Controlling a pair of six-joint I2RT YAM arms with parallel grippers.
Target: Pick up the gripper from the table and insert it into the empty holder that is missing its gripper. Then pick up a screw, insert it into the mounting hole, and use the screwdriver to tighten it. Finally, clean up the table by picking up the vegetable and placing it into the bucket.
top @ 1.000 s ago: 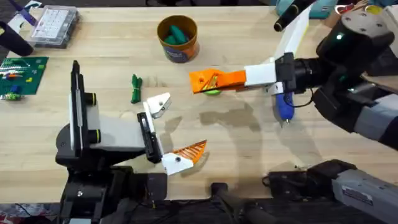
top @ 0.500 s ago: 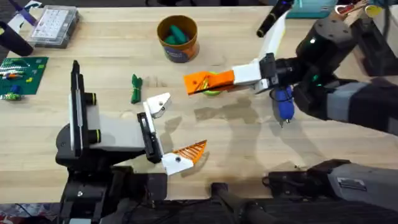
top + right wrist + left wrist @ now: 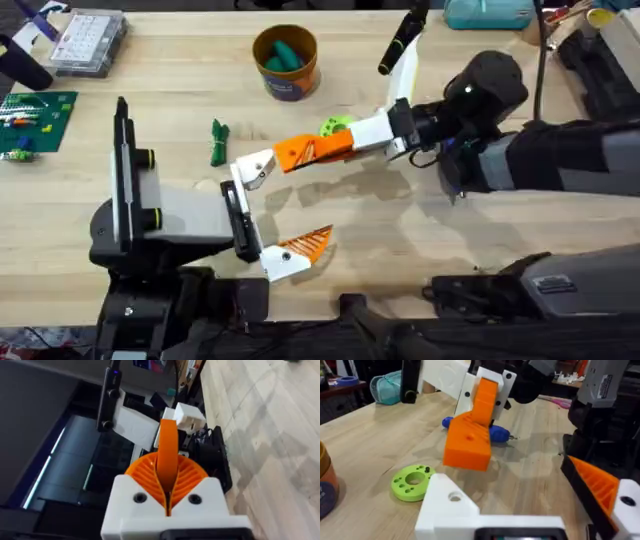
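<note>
The right gripper (image 3: 300, 153), clamped on the orange gripper (image 3: 472, 435), has swung left toward the empty holder (image 3: 256, 167); insertion, screw and vegetable (image 3: 218, 142) remain.

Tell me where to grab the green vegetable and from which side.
Take the vegetable across its slender middle, coming straight down from above: it lies flat on the table, long axis pointing away from the bases, bare wood along both sides.

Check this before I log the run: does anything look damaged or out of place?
Yes. The left tool is lopsided: one finger wears an orange pad, while the holder opposite is bare white. The right tool holds the gripper near it.
</note>
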